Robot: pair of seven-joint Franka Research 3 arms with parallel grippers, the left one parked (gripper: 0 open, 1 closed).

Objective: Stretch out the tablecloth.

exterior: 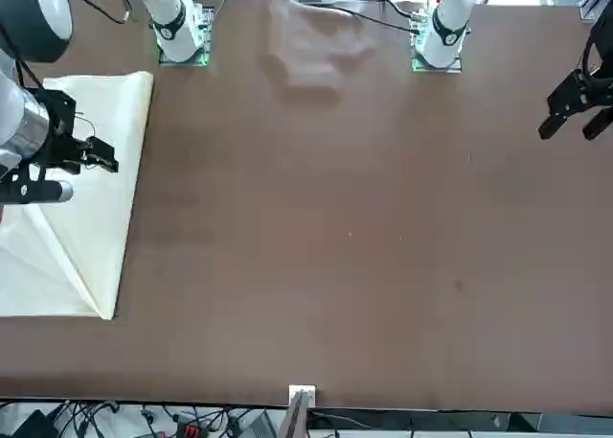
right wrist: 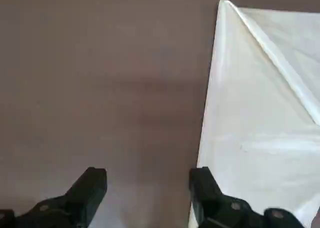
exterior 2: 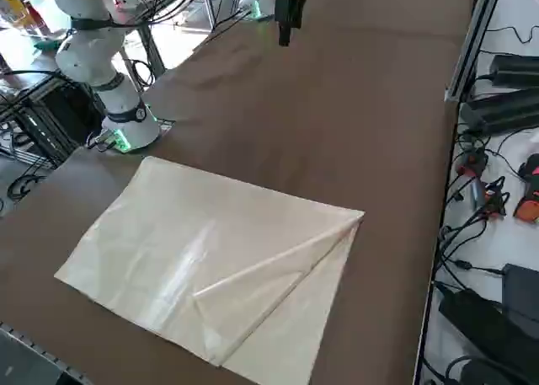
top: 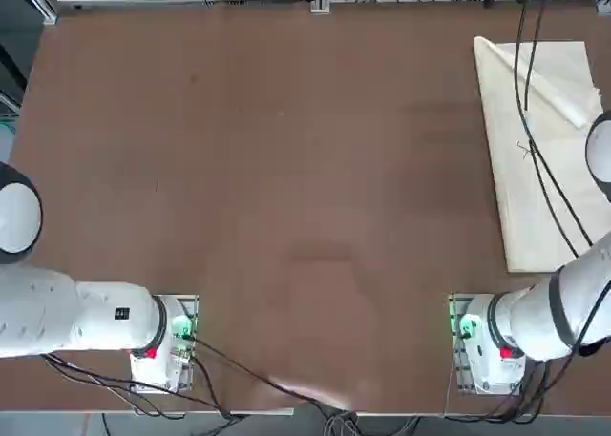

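Lying flat on matte brown table (top: 239, 169): thin creased tablecloth (exterior 2: 210, 259), corner folded; right tool (right wrist: 147, 198) wide, empty.

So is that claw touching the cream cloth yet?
Apart. The front view shows the open right gripper hanging above the tablecloth, holding nothing.

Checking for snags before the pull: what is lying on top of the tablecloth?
Only the tablecloth's own folded-over corner flap lies on it; whatever that flap covers is hidden. The right gripper hovers open above its edge, touching nothing.
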